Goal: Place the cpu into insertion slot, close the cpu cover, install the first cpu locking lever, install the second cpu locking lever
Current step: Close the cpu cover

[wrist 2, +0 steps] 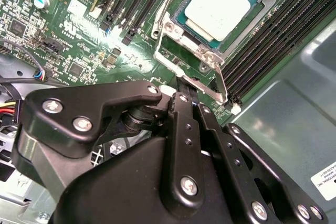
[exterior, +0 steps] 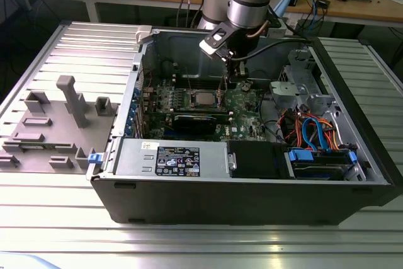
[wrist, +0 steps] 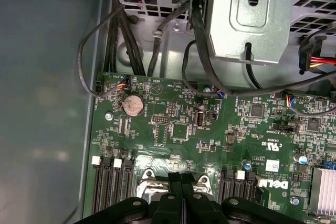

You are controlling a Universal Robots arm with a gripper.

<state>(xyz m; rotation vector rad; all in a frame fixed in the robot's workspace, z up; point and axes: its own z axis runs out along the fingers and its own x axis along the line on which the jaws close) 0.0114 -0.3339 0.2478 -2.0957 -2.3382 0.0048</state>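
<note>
Just beyond the claw [wrist 2: 184, 85], the cpu [wrist 2: 218, 4]

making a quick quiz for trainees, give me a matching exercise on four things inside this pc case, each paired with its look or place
Things:
1. cpu
2. coin cell
3. memory slots
4. flat cables

Descriptions:
A. long and black, in parallel rows
B. blue, at the exterior view's right
C. square with a silver-grey top
D. round and silver

Pairs: 1-C, 2-D, 3-A, 4-B
</note>
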